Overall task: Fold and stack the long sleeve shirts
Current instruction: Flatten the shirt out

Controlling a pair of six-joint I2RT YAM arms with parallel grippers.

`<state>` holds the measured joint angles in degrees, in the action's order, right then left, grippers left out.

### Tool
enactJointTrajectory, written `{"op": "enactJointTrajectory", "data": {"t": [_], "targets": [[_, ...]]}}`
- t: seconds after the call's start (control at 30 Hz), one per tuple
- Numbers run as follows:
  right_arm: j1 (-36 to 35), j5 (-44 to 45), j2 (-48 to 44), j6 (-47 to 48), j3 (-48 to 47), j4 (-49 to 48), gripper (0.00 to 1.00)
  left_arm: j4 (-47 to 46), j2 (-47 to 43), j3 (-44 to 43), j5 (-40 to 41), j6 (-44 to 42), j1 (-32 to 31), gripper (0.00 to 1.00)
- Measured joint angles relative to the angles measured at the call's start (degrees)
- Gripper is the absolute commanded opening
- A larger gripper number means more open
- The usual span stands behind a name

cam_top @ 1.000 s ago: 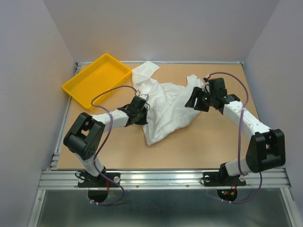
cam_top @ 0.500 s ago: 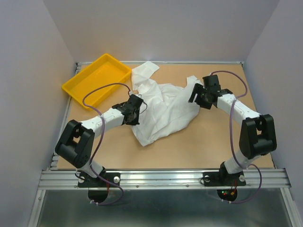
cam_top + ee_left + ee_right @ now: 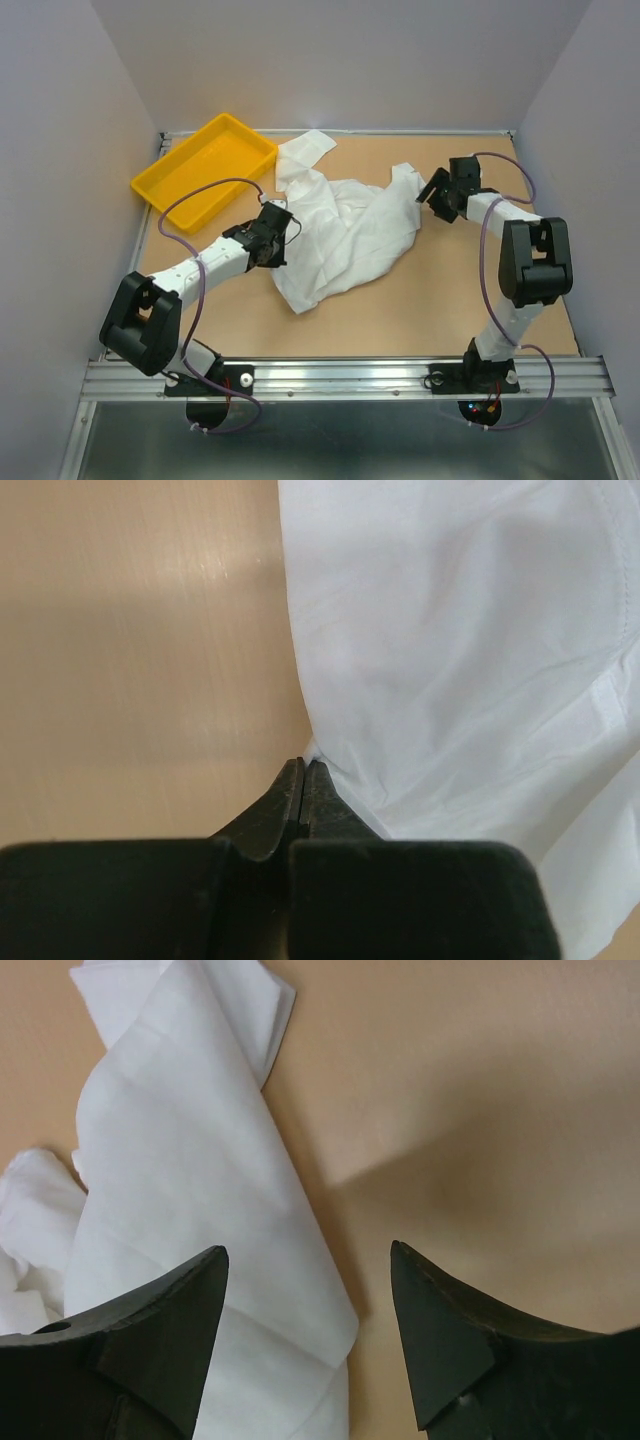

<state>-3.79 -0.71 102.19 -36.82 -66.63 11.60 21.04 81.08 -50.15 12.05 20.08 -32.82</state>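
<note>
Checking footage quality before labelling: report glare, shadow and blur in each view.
Top external: even light, sharp, only soft shadows. Left wrist: faint glare streak on the table, shirt bright yet creases readable, left gripper underexposed. Right wrist: broad shadow across the table, right gripper soft-edged.

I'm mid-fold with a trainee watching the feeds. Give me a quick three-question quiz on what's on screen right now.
1. True or false: the left tool stands open.
2. The yellow tray is: A) under the white shirt; B) empty, at the far left of the table; C) flipped upside down.
3. Which grips nothing, the left tool or the right tool?

Key
1. False. It is shut, and looks pinched on the white shirt's edge.
2. B.
3. The right tool. Its fingers stand apart above a fold of the shirt and bare table.
</note>
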Motion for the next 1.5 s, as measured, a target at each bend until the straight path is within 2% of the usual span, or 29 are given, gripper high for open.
{"op": "enactJointTrajectory", "data": {"t": [0.13,0.27,0.37,0.4,0.43,0.47,0.63,0.8,0.87,0.9,0.97,1.03,1.13,1.27,1.4,1.43,1.47,1.5], "targets": [[0.79,-4.42,3.23,0.13,0.04,-4.31,0.69,-0.02,0.0,0.0,-0.07,0.0,0.57,0.0],[0.66,-7.69,6.43,0.22,0.09,-7.45,0.57,-0.11,0.02,0.0,-0.39,-0.04,1.44,0.0],[0.44,-9.75,8.15,0.98,0.2,-10.6,0.27,-0.31,0.04,0.0,-0.66,-0.07,2.45,0.0],[0.44,-10.23,8.46,1.01,0.24,-11.06,0.09,-0.5,0.13,0.0,-0.87,-0.11,2.86,0.0],[0.44,-10.34,8.72,1.6,0.31,-11.52,0.03,-0.85,0.31,-0.02,-1.14,-0.2,3.41,0.0],[0.44,-10.34,8.85,1.77,0.31,-11.63,0.01,-1.2,0.59,-0.04,-1.4,-0.33,4.17,0.0],[1.75,-10.12,8.13,4.35,-0.5,-11.54,0.01,-0.81,7.32,-5.51,-2.86,-1.75,8.35,0.0],[5.81,-5.49,5.05,9.01,-10.97,-4.11,0.01,3.17,19.52,-26.08,-2.95,-4.87,9.68,0.0],[6.8,-2.29,2.25,11.19,-16.35,-1.4,0.01,4.44,23.12,-36.96,-2.89,-6.19,9.68,0.0],[6.97,-1.11,0.52,11.93,-17.59,-0.79,0.01,4.28,23.67,-41.44,-2.82,-6.75,9.73,0.0],[7.15,0.85,-5.7,13.35,-18.84,0.35,0.01,4.04,22.62,-44.85,-2.38,-7.19,9.81,0.0],[7.1,1.88,-13.57,14.47,-18.62,1.64,0.01,3.06,19.1,-43.56,-2.16,-7.34,10.21,0.0],[7.08,1.79,-26.12,15.63,-15.69,1.9,0.01,2.51,10.95,-36.83,-2.23,-7.37,11.78,0.0],[6.82,-1.44,-43.54,15.63,-6.43,3.39,0.04,2.84,2.86,-25.59,-2.32,-7.13,13.88,0.0],[6.82,-8.2,-55.12,14.91,4.94,6.84,0.21,3.48,-1.05,-12.37,-3.06,-5.53,16.92,0.0],[6.78,-10.36,-56.96,14.6,8.37,9.27,0.35,4.09,-1.57,-9.22,-3.34,-4.87,17.92,0.0],[6.8,-11.87,-57.83,14.47,10.21,11.08,0.42,4.63,-1.97,-7.06,-3.52,-4.37,18.71,0.0],[6.78,-13.84,-58.71,14.34,12.74,14.05,0.54,5.62,-2.38,-5.09,-3.37,-3.63,19.56,0.0]]}}
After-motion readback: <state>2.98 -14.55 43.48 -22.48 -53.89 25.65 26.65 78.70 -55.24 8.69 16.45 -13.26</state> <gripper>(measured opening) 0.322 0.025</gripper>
